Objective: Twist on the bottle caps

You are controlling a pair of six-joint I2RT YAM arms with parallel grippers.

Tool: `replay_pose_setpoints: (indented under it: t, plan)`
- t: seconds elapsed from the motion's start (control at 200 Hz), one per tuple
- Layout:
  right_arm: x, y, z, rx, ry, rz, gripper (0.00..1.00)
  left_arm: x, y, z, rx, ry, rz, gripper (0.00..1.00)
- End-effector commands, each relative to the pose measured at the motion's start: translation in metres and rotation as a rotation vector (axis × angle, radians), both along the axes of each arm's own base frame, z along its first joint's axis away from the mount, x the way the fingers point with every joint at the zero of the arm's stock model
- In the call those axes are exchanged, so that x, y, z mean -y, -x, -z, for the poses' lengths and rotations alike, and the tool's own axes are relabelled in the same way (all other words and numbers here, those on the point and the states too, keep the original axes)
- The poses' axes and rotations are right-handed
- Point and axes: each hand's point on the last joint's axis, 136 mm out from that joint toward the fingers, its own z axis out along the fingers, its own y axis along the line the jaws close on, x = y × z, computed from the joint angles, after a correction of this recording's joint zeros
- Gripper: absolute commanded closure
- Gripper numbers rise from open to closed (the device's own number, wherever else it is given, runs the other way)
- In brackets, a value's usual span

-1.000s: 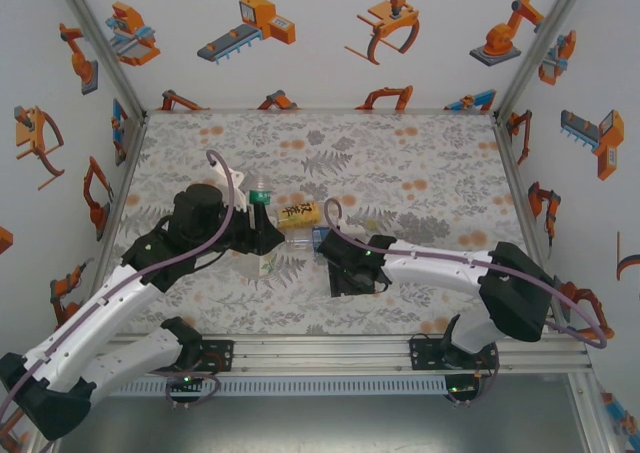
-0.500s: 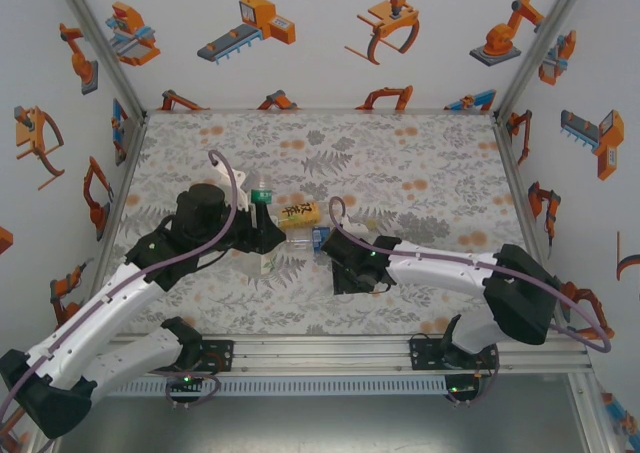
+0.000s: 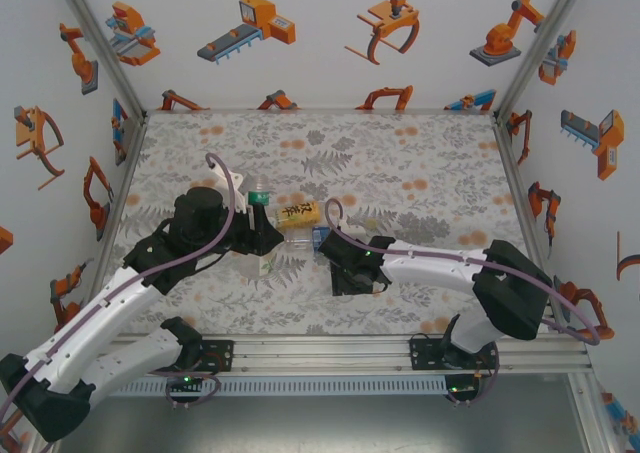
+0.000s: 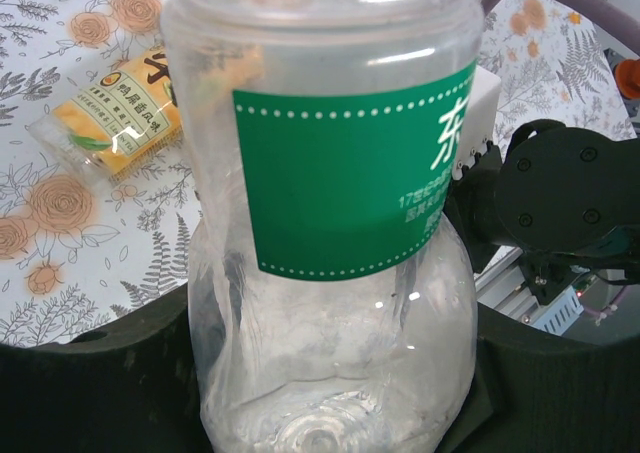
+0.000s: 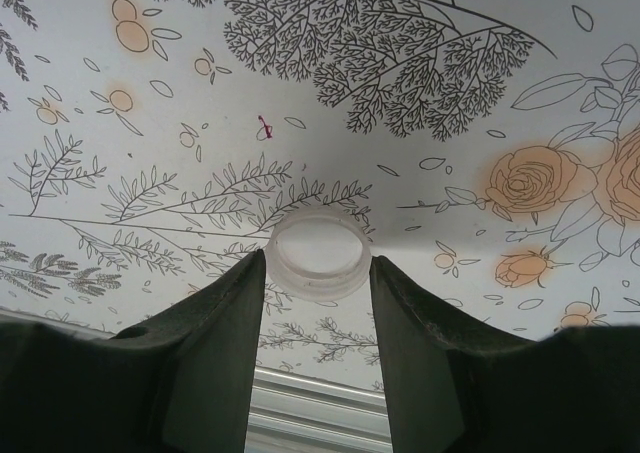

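Cap (image 5: 320, 253) on table (image 5: 480, 63), pinched or not can't tell: right hand (image 5: 318, 265) just narrowed around it. Left hand (image 4: 320, 393) unchanged, clamped on green-label bottle (image 4: 340, 173), just left of cap. Whether pickup is secured, unclear; next, make sure of grip and lift to bottle neck.

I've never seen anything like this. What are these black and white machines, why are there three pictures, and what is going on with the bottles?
These are robot arms, a left arm and a right arm, bolted side by side, each ending in a two-fingered pincer. The wide picture looks down from above. The other two come from small cameras on each wrist. On the flowered mat lies a yellow snack packet. The left pincer is clamped on a green-labelled bottle. The right pincer has its fingers on either side of a small white cap. Whether they squeeze it, I cannot tell.
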Motion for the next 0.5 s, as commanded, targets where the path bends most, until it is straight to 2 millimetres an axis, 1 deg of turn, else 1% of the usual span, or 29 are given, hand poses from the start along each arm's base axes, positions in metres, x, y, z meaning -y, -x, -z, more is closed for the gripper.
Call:
replay_pose_setpoints:
  t: [0.0, 0.29, 0.38, 0.496]
  plan:
    - [-0.004, -0.004, -0.003, 0.004, -0.004, 0.0, 0.54, -0.002, 0.001, -0.001, 0.008, 0.005, -0.008, 1.0]
    - [-0.005, -0.004, 0.001, -0.001, 0.001, -0.007, 0.54, -0.001, 0.0, -0.001, 0.002, 0.003, -0.007, 1.0]
    - [-0.005, -0.005, -0.003, 0.005, -0.003, -0.01, 0.54, -0.002, 0.0, -0.002, 0.003, 0.004, -0.009, 1.0]
    - [-0.005, -0.007, -0.014, 0.019, 0.002, -0.017, 0.53, -0.002, 0.0, -0.001, 0.002, 0.006, -0.01, 1.0]
